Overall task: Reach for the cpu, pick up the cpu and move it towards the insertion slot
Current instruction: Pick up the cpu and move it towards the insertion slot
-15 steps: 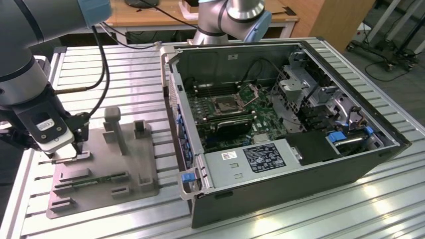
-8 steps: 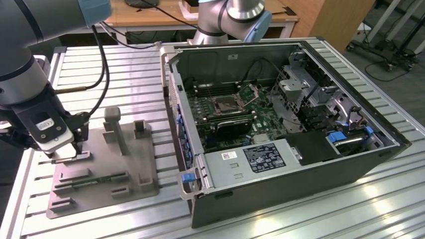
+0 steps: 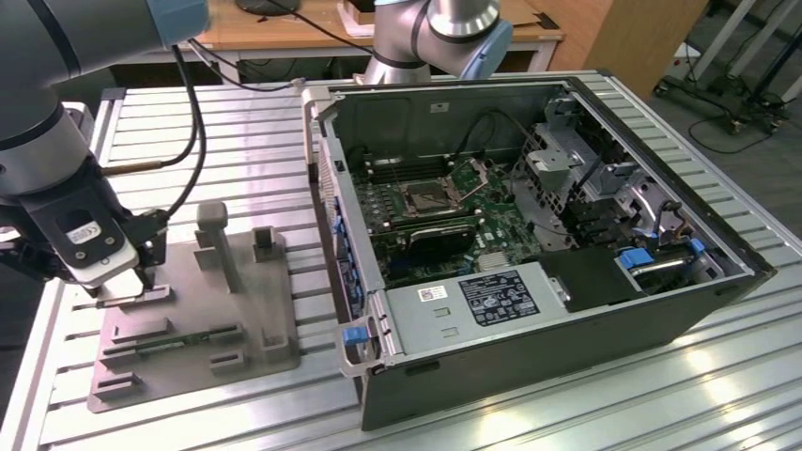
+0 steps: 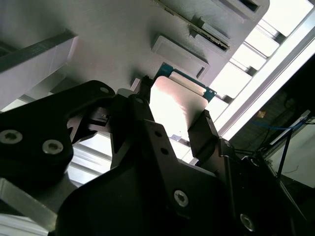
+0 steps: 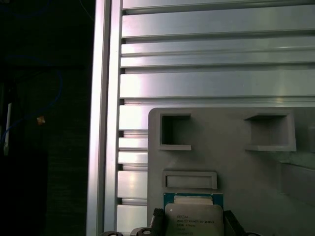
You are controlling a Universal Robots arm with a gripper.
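I have the gripper (image 4: pixel 173 105) low at the grey tray (image 3: pixel 239 282), its 2 fingers (image 4: pixel 206 130) clamped on opposite edges of the cpu (image 4: pixel 179 96) in both wrist views. I cannot tell whether the chip has left the tray. The exterior view adds the insertion slot (image 3: pixel 433 197), well apart, flap raised, inside the open computer case (image 3: pixel 527 376)
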